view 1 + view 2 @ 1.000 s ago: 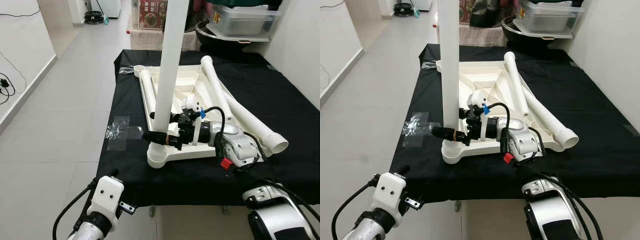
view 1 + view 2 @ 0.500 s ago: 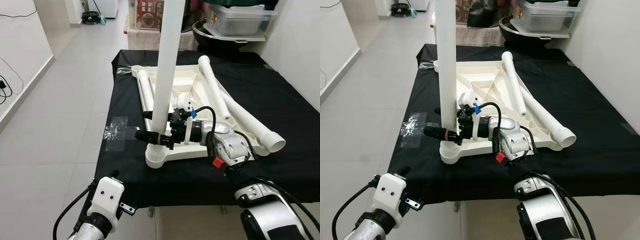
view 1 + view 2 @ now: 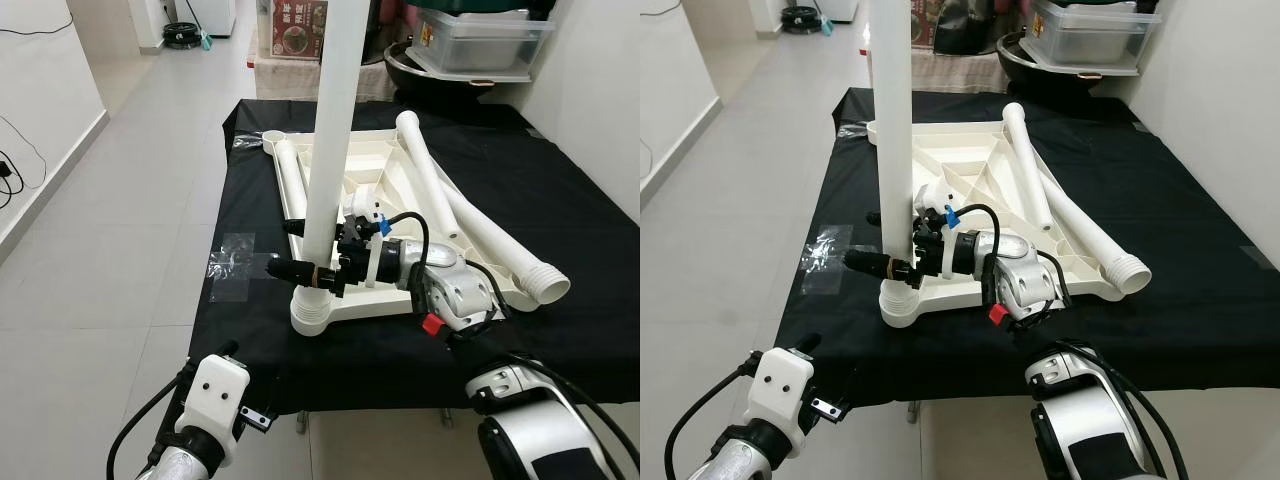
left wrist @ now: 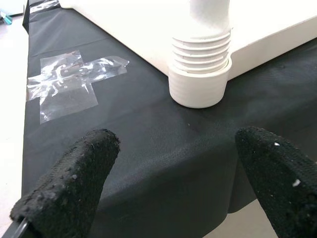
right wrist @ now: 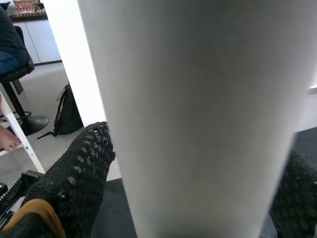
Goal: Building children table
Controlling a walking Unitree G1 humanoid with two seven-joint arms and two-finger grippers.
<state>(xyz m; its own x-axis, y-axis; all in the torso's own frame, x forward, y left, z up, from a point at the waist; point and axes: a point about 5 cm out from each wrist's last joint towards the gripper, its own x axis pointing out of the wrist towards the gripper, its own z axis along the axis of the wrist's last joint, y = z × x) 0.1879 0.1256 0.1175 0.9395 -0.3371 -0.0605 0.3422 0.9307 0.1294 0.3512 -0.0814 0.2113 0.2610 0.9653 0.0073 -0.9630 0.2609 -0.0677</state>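
The left gripper [image 4: 168,183] sits at the lower left of the head views, its fingers just above the near edge of the black-covered table [image 3: 560,215]. Its fingers [image 4: 69,183] are spread wide and hold nothing. In its wrist view the threaded socket [image 4: 199,74] at the tabletop corner lies beyond the fingers.

At frame center, the right gripper [image 3: 300,272] reaches leftward across the table. Its fingers [image 5: 74,173] bracket the upright white leg [image 3: 330,140] low on the shaft, one on each side, closed against it. This leg stands in the near corner of the inverted white tabletop [image 3: 360,165].

Clear tape [image 3: 235,262] is stuck on the cloth at the left edge. Two loose white legs [image 3: 480,225] lie across the right side of the tabletop, farther back. A storage bin [image 3: 480,40] stands at the upper right.
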